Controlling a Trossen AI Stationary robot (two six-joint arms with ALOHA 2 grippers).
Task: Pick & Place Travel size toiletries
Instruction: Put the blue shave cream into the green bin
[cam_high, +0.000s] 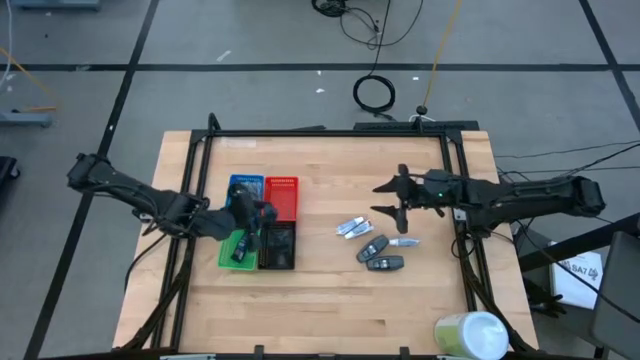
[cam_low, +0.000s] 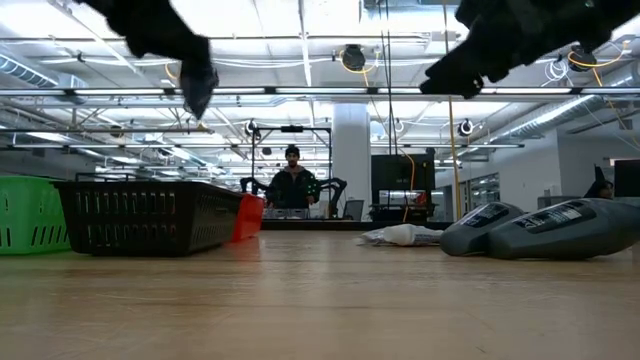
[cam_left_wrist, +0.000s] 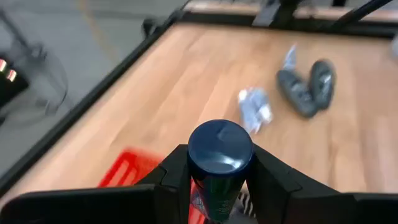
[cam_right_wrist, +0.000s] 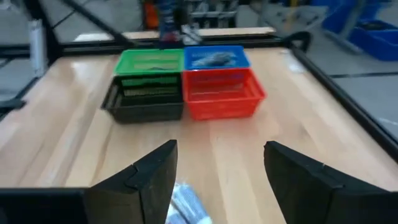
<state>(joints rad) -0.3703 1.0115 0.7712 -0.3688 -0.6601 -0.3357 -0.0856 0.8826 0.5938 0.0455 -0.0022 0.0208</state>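
The left tool (cam_left_wrist: 214, 186) gripped a small dark blue bottle (cam_left_wrist: 219, 163), its round cap facing the wrist camera and a finger (cam_left_wrist: 174, 177) pressed to each side. In the high view this tool (cam_high: 250, 212) hung over the cluster of four trays, about where the blue tray (cam_high: 245, 185), red tray (cam_high: 283, 196), green tray (cam_high: 232, 252) and black tray (cam_high: 277, 246) met.

The right tool (cam_high: 392, 197) hovered well to the red tray's right, above the worktop (cam_high: 320, 290), with its two fingers (cam_right_wrist: 149, 177) spread wide and nothing between them. Just beside it, on the side away from the trays' far edge, lay the loose toiletries: a pair of small silver-white tubes (cam_high: 353, 228), another pale tube (cam_high: 402, 241), and two dark grey oblong packs (cam_high: 379, 256) lying side by side. In the low view the packs (cam_low: 540, 228) rested flat on the wood with a pale crumpled tube (cam_low: 400, 235) near them, well apart from the black tray (cam_low: 140, 215).

Something small and pale lay inside the blue tray (cam_right_wrist: 216, 58); what it was could not be told. A big pale green cylinder (cam_high: 470, 333) lay at the worktop's near right corner, far from the red tray. A person (cam_low: 292, 185) stood in the room beyond.
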